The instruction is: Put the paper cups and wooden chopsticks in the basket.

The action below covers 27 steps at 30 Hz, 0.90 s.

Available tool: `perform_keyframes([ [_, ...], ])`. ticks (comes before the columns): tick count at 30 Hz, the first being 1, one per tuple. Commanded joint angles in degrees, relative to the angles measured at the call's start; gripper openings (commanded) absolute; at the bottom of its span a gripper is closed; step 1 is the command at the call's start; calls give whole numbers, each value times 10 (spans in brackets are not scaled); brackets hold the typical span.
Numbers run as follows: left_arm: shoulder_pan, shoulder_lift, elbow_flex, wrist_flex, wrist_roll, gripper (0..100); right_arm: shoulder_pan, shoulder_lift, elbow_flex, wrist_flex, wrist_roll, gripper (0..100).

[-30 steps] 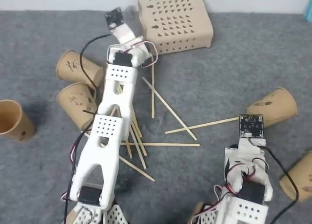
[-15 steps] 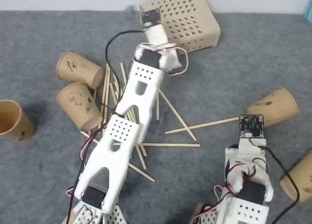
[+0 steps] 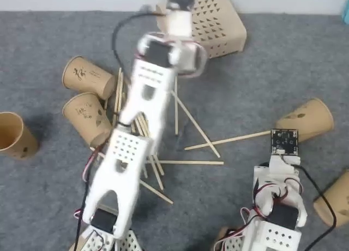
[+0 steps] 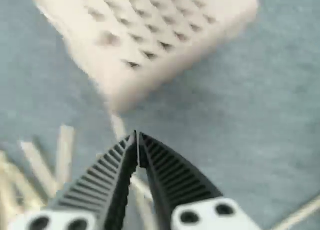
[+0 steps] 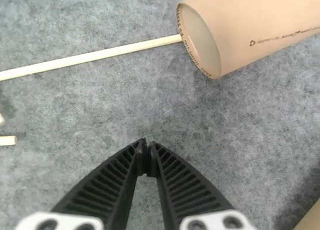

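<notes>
The left tool [image 4: 137,136] is clenched with nothing between its toothed jaws, hanging over the grey bench [image 3: 256,82] just in front of the basket [image 3: 218,23], which stands at the far edge with a perforated face turned up. The left arm [image 3: 139,131] stretches across the wooden chopsticks [image 3: 191,162], which lie criss-crossed on the bench in the middle, apart from the basket. Two paper cups [image 3: 88,76] lie on their sides close together to the left of the sticks, with a third cup [image 3: 15,133] apart toward the left edge, and two more [image 3: 305,120] lie on their sides at the right. The right tool [image 5: 146,142] is likewise clenched and empty, low over the bench near a tipped cup [image 5: 240,25], whose open rim a single chopstick [image 5: 90,56] reaches
</notes>
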Motion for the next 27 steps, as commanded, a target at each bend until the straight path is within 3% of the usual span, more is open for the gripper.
perform_keyframes([
  [1, -33, -60, -4, 24, -62, 13, 7, -6, -11, -1, 5, 8],
  [12, 11, -102, 59, 25, -81, 13, 7, -6, -11, -1, 5, 8],
  [20, 24, -377, 482, 6, -72, 13, 3, -6, -11, -1, 5, 8],
  [27, -11, -591, 844, -247, -74, 13, 3, -6, -11, -1, 5, 8],
])
